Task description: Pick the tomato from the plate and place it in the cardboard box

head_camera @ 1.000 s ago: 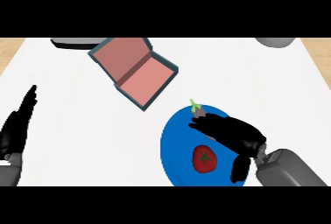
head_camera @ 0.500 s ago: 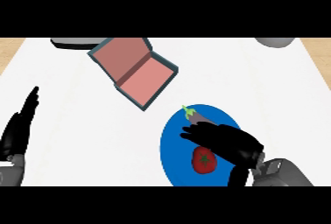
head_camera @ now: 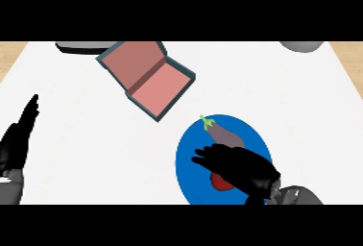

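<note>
A blue plate (head_camera: 190, 183) lies on the white counter at the lower right. On it sits a red tomato (head_camera: 219, 182), mostly hidden under my right hand (head_camera: 241, 168). That hand hovers over the tomato with its fingers spread toward the left, not closed around it. A purple eggplant (head_camera: 227, 135) with a green stem lies on the plate's far part, just beyond the fingers. The cardboard box (head_camera: 147, 77), open with pinkish flaps, sits tilted at the upper middle. My left hand (head_camera: 18, 144) rests open at the left edge, fingers up.
A grey object (head_camera: 81, 46) sits at the counter's far left edge behind the box. Another grey rounded object (head_camera: 301, 45) is at the far right. Wooden floor shows past both far corners.
My right hand has slid left and toward me across the plate, from beside the tomato to over it, covering most of it. The left hand has stayed still.
</note>
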{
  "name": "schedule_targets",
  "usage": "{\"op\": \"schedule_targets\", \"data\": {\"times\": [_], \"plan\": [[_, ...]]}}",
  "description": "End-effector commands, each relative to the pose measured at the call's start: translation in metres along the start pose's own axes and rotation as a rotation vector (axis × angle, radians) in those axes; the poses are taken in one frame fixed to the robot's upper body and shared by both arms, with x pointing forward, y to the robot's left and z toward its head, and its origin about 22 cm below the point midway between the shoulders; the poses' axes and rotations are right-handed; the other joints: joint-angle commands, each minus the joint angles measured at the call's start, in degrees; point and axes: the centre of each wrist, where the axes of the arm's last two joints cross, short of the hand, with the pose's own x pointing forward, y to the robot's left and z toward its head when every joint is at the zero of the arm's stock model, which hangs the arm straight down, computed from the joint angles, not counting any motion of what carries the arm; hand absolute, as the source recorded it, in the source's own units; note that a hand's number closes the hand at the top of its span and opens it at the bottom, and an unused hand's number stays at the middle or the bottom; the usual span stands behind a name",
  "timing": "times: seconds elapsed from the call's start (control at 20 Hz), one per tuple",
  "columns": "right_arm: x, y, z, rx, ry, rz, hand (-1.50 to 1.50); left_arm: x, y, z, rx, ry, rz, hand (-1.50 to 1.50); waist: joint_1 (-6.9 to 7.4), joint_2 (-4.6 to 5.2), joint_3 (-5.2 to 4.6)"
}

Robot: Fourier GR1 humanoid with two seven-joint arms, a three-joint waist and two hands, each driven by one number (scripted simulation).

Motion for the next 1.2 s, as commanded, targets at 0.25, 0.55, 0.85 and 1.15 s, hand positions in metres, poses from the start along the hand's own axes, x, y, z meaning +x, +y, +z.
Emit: {"op": "schedule_targets", "data": {"times": [0.25,0.55,0.85,1.15], "plan": [[-0.016,0.036,-0.034,-0.031,0.075,-0.015,1.50,-0.014,-0.012,-0.001,-0.004,-0.005,-0.012,0.00,0.03,0.09,0.01],[-0.007,0.024,-0.055,-0.228,0.056,0.118,1.50,0.014,0.001,0.006,-0.007,-0.017,0.000,0.00,0.51,0.00,0.05],[-0.007,0.006,-0.030,-0.371,0.074,0.199,1.50,-0.021,0.007,0.018,0.022,0.001,0.008,0.00,0.12,-0.07,0.00],[-0.108,-0.063,-0.016,-0.548,0.454,0.043,1.50,-0.001,-0.003,0.001,0.009,-0.019,-0.012,0.00,0.88,0.60,0.06]]}}
